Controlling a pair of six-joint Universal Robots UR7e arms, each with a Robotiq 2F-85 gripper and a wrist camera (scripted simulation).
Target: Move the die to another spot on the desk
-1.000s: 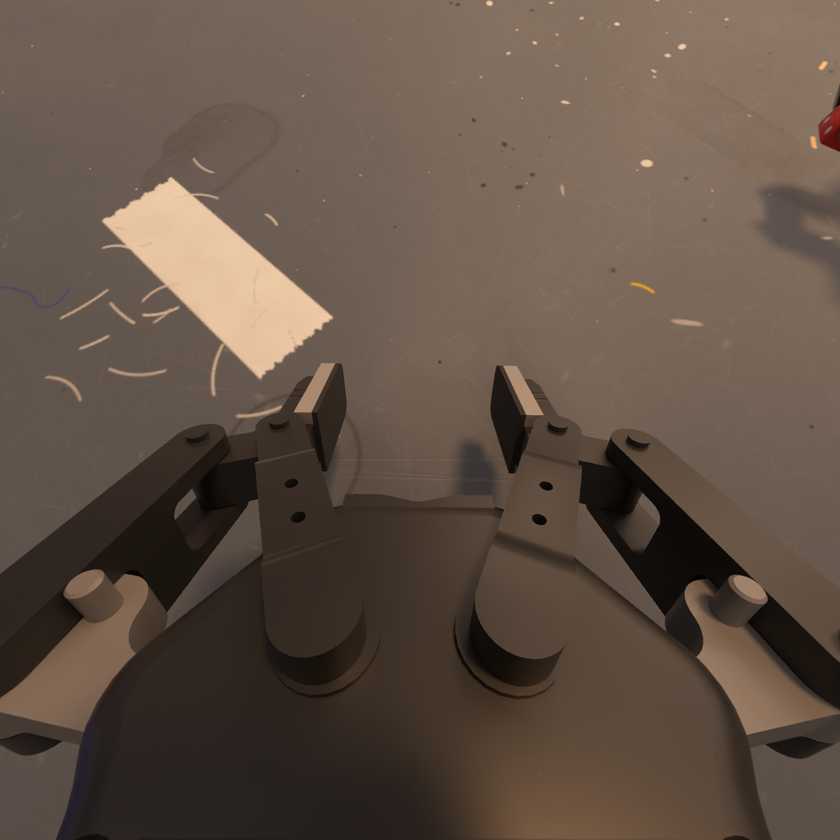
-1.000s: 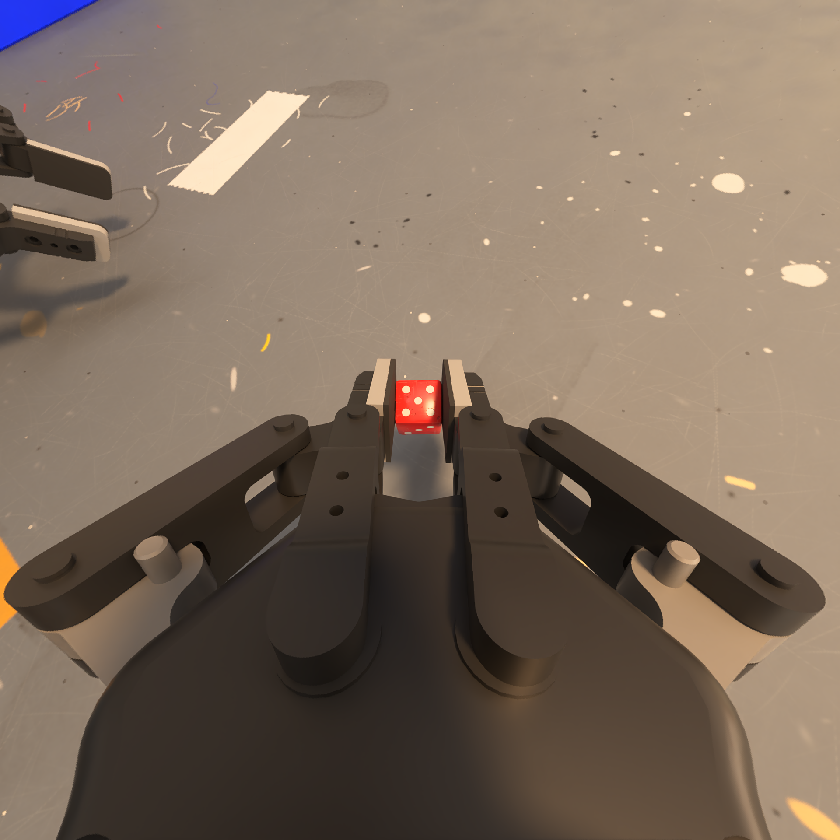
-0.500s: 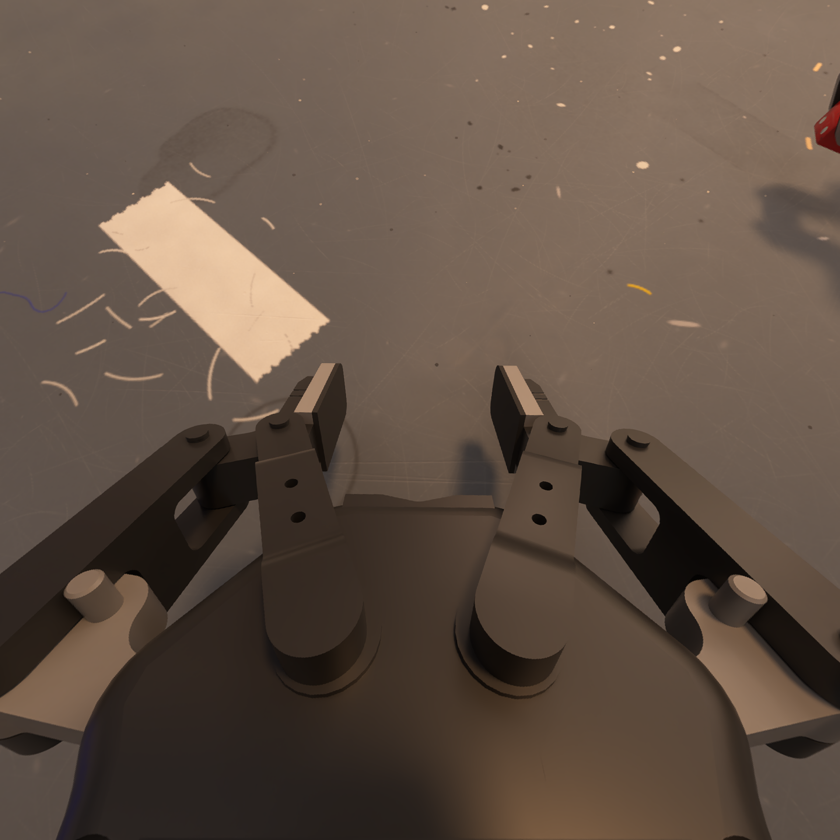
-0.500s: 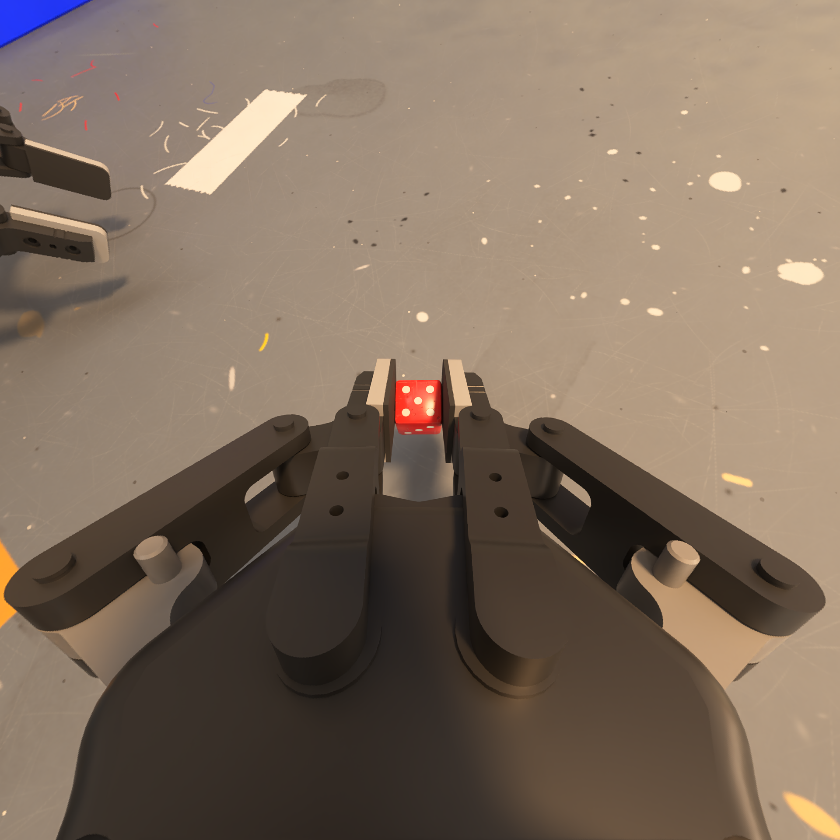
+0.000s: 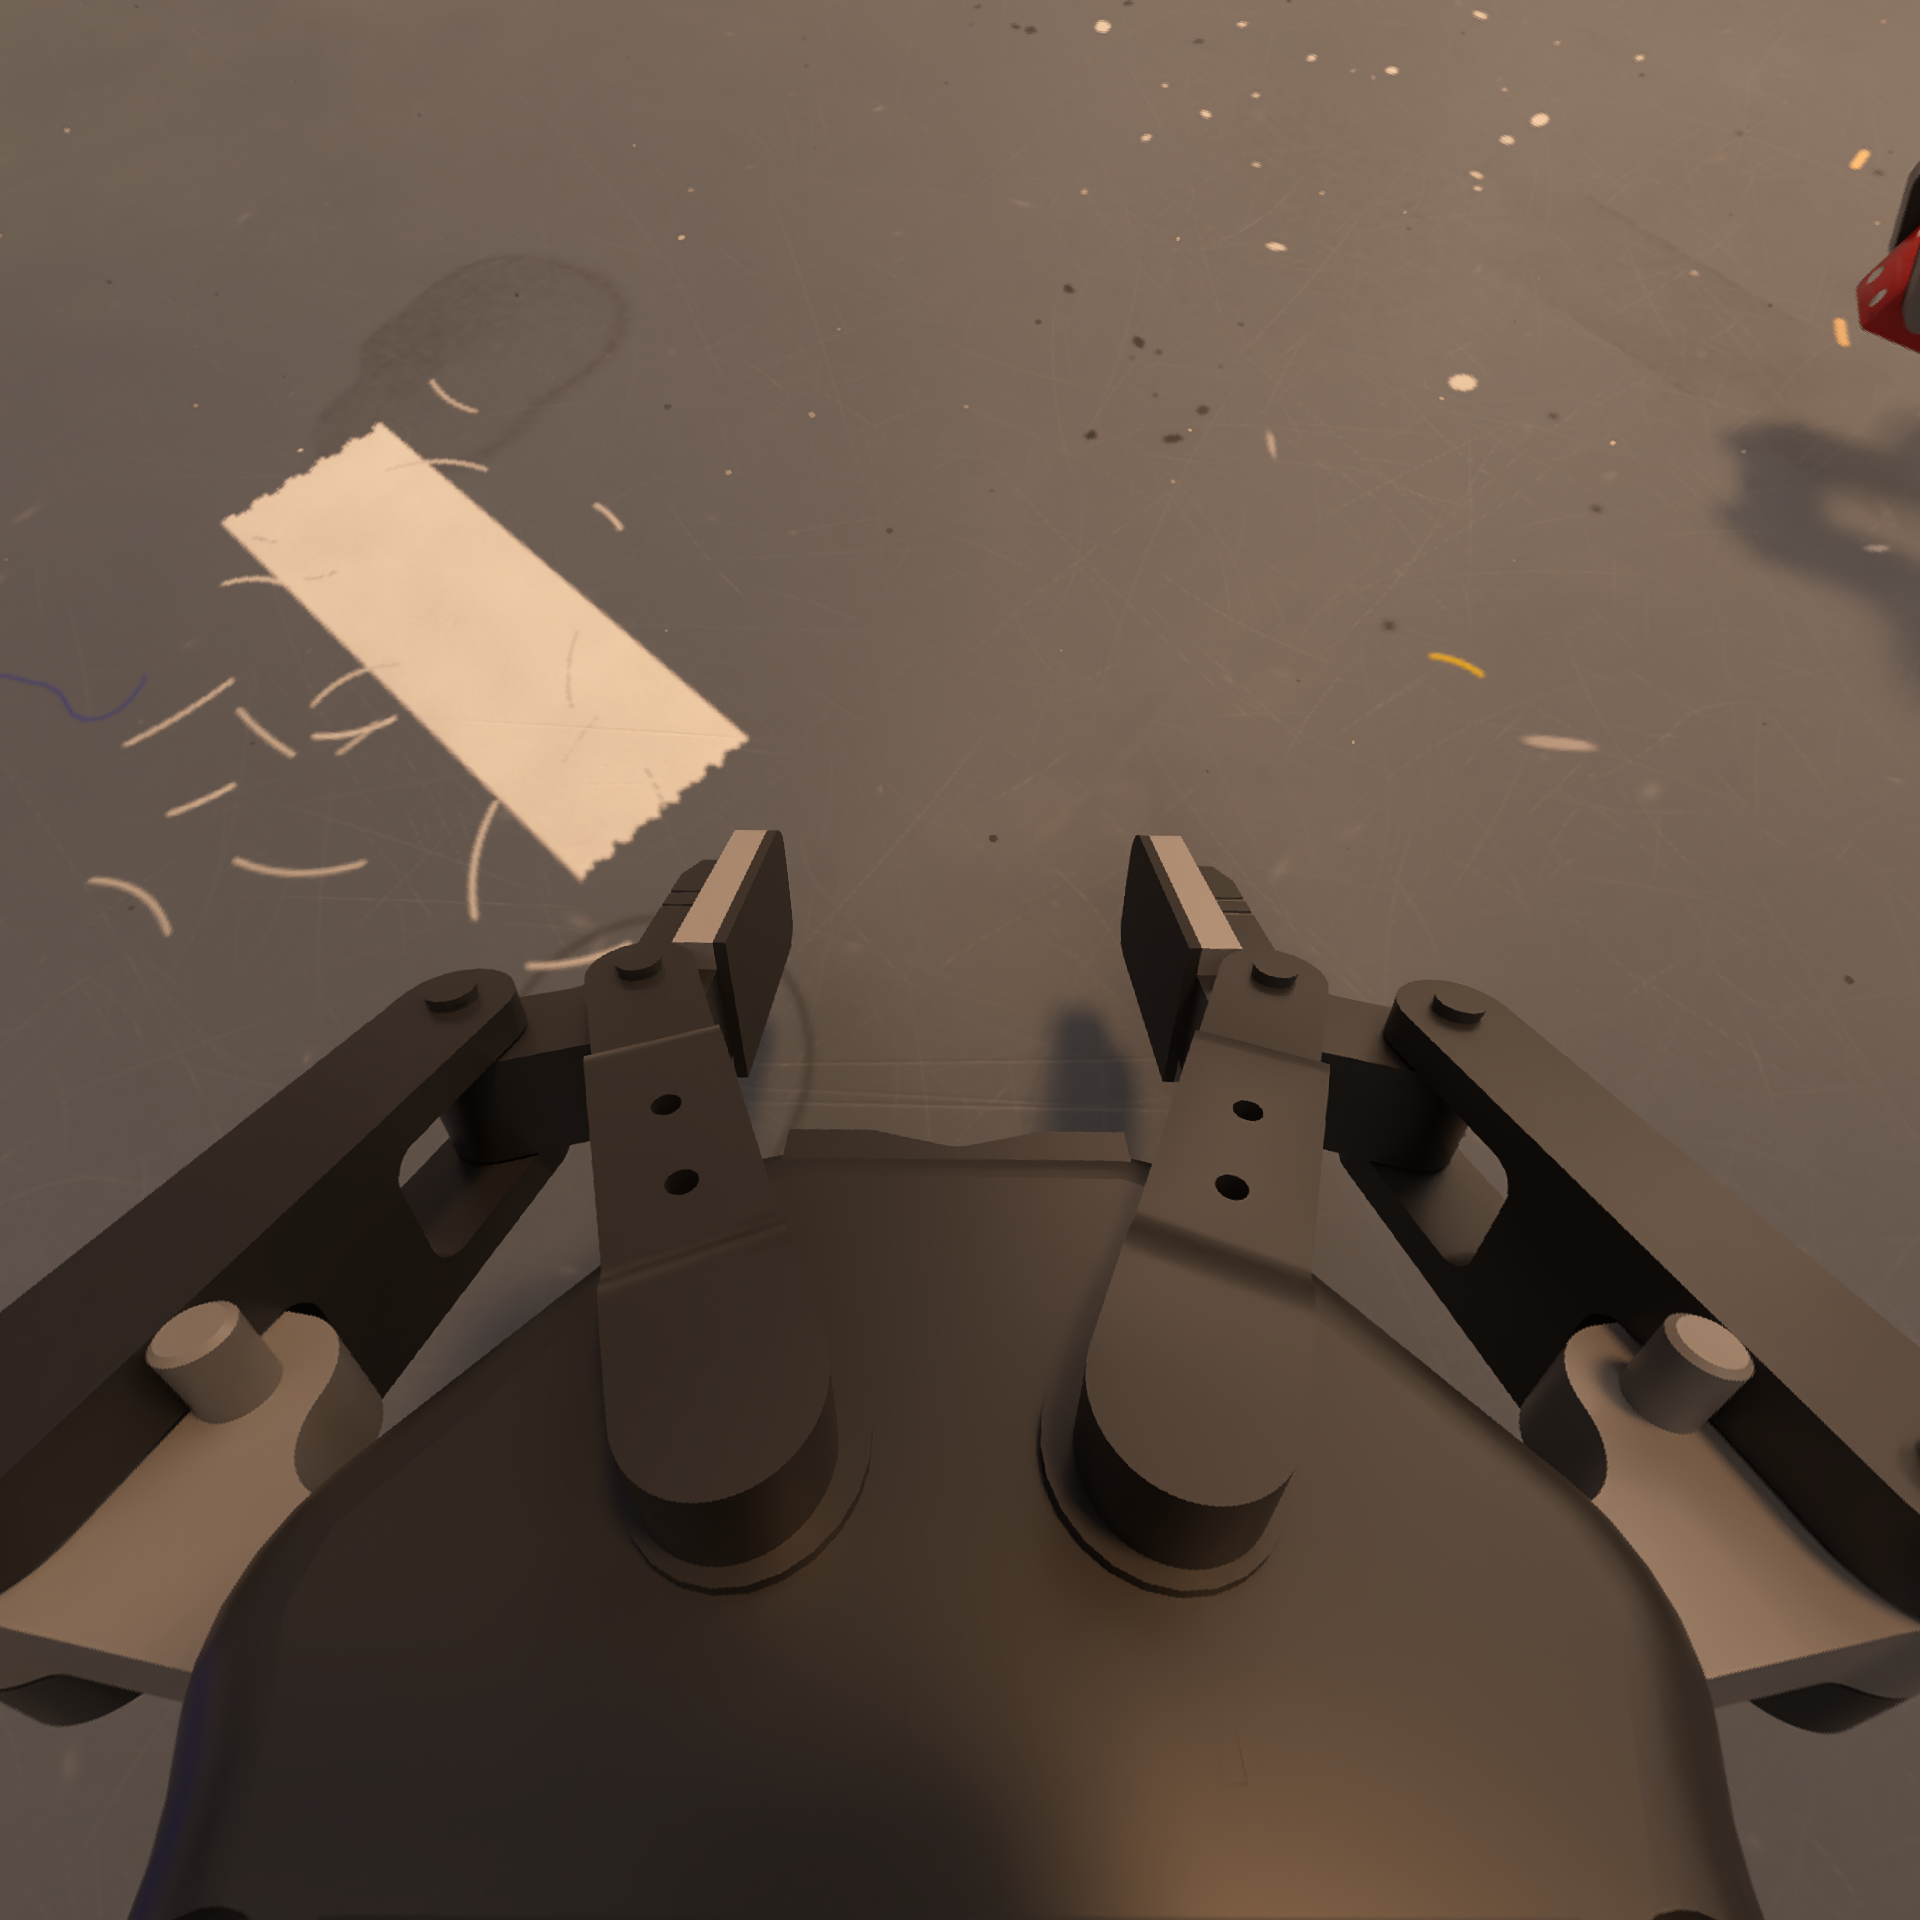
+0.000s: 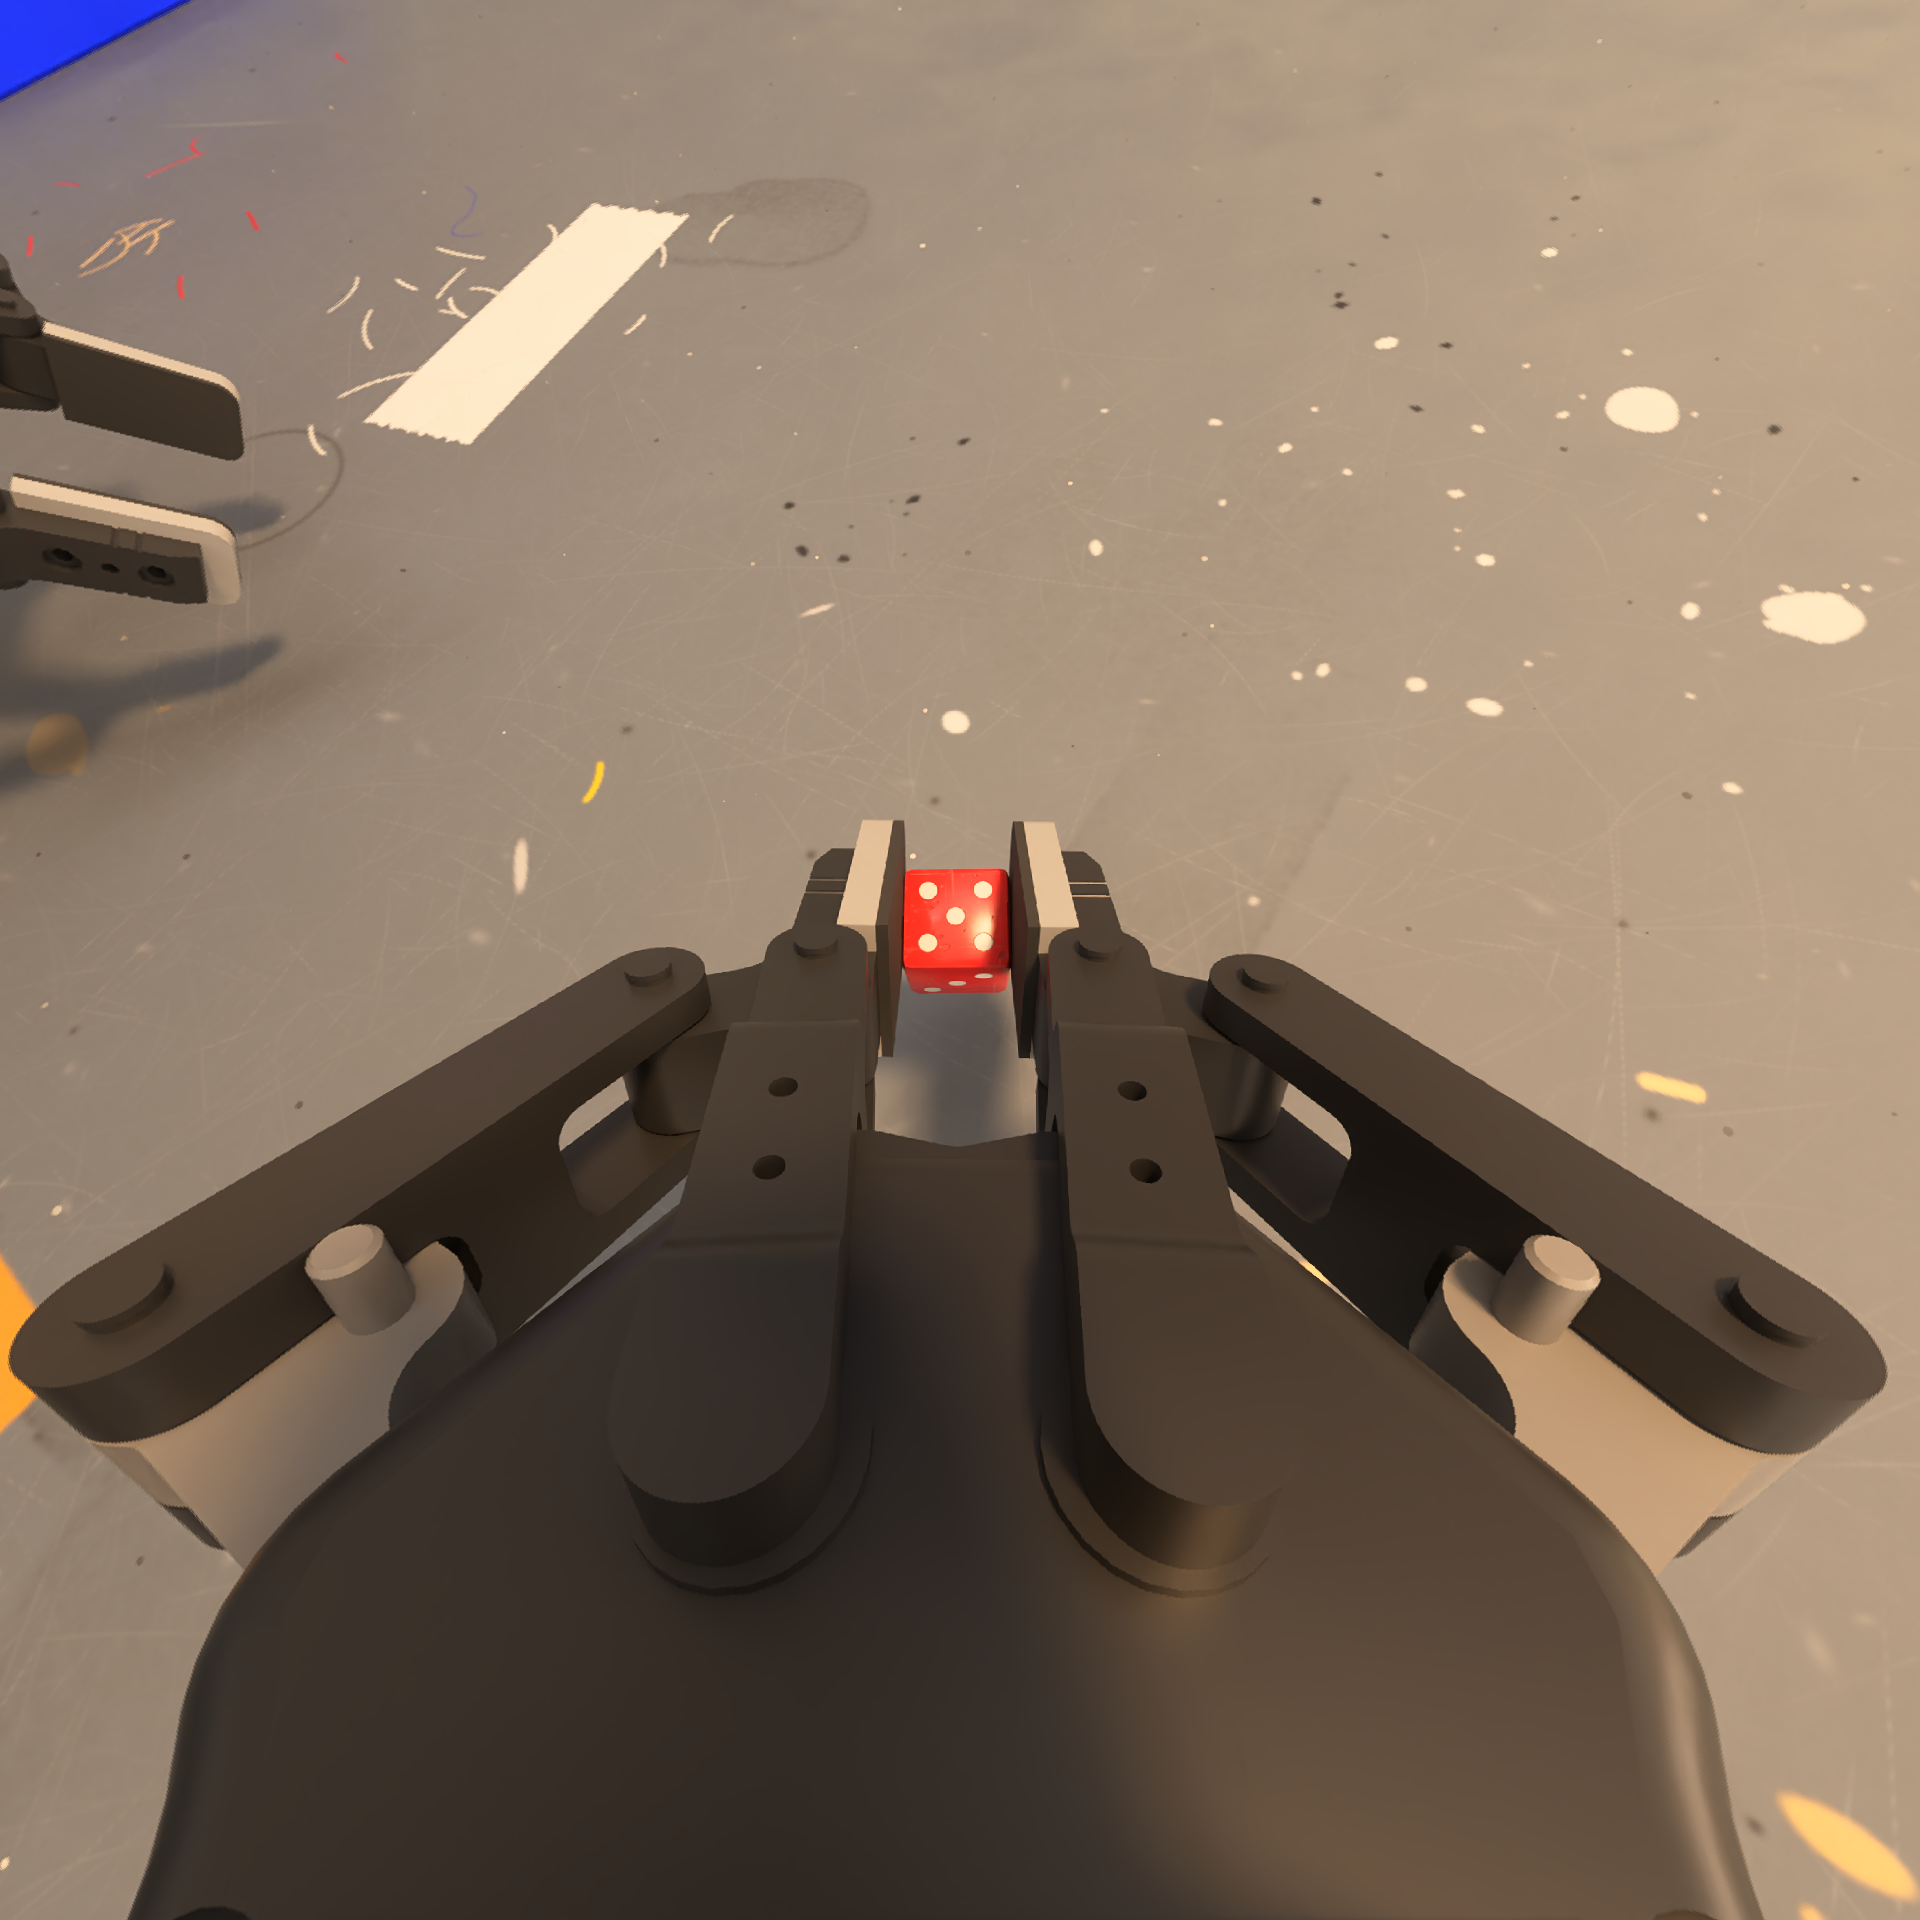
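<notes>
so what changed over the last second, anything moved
Very little. The right gripper stays shut on the die, and in the right wrist view the desk marks slip slightly to the left, so it is drifting slowly to the right. In the left wrist view the die creeps leftward. The left gripper stays open and empty beside the tape.

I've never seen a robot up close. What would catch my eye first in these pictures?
First, the small red die with white dots, pinched between the two fingers of the right gripper above the speckled grey desk. Next, a pale strip of tape stuck flat on the desk, just ahead and left of the left gripper, whose fingers stand wide apart with nothing between them.
</notes>
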